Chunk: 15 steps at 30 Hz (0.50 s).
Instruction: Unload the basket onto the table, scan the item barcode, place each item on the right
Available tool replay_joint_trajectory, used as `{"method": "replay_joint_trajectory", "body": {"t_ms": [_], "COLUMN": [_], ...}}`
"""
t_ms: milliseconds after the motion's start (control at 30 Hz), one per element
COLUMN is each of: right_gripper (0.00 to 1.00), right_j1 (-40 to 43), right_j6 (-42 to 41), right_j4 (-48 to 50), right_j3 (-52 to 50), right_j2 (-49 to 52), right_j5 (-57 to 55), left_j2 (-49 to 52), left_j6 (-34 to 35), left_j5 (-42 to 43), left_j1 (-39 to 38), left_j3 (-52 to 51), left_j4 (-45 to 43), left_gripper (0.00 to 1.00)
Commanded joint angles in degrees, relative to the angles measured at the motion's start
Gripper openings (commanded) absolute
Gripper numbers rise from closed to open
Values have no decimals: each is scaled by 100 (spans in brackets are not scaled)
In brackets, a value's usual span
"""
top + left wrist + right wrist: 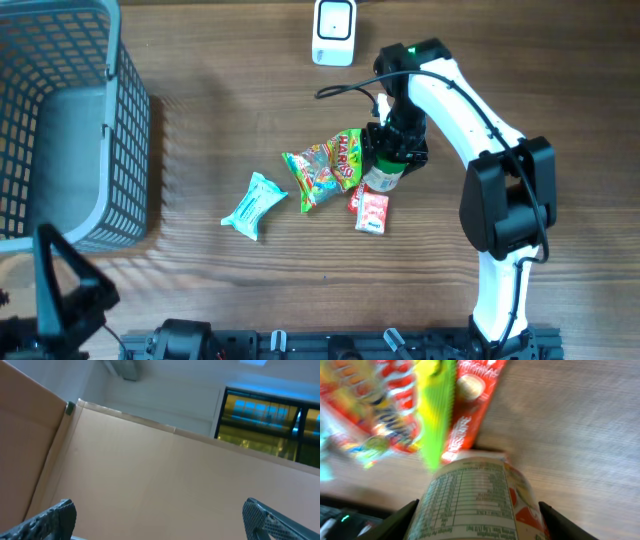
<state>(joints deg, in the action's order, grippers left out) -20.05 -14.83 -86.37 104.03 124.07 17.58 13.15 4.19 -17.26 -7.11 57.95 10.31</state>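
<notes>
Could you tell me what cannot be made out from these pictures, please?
Barcode on the bottle: the right wrist view shows only a printed table; overhead, the right claw mostly covers it.
Red packet: top end hidden under the bottle overhead; print blurred in the right wrist view.
Left claw: only fingertips show, cut off by the left wrist view's bottom edge.

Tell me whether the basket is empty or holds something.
Empty, as far as shown: in the overhead view the basket shows only its bare grey floor, with nothing lying inside it.
</notes>
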Motion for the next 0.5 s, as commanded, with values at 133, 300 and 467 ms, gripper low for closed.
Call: {"method": "replay_joint_trajectory", "body": {"t_ms": [133,300,467], "right_gripper": [59,60,61], "right_j1": [2,2,2], "right_j6": [295,273,278], "right_j4": [-597,-597,-597], "right_j3": [284,284,284], "right_j2": [-9,-33,-33], "right_j5": [2006,2334,2363], "left_j2": [-1233,-1287,-1270], "left_j6": [72,74,74], "left_j5": [-94,28,28], "left_j1": [-15,-39,-39], "left_j3": [-1038,-1342,-1572], "left_j4": [-671,-837,111], "left_gripper": [100,100,100]}}
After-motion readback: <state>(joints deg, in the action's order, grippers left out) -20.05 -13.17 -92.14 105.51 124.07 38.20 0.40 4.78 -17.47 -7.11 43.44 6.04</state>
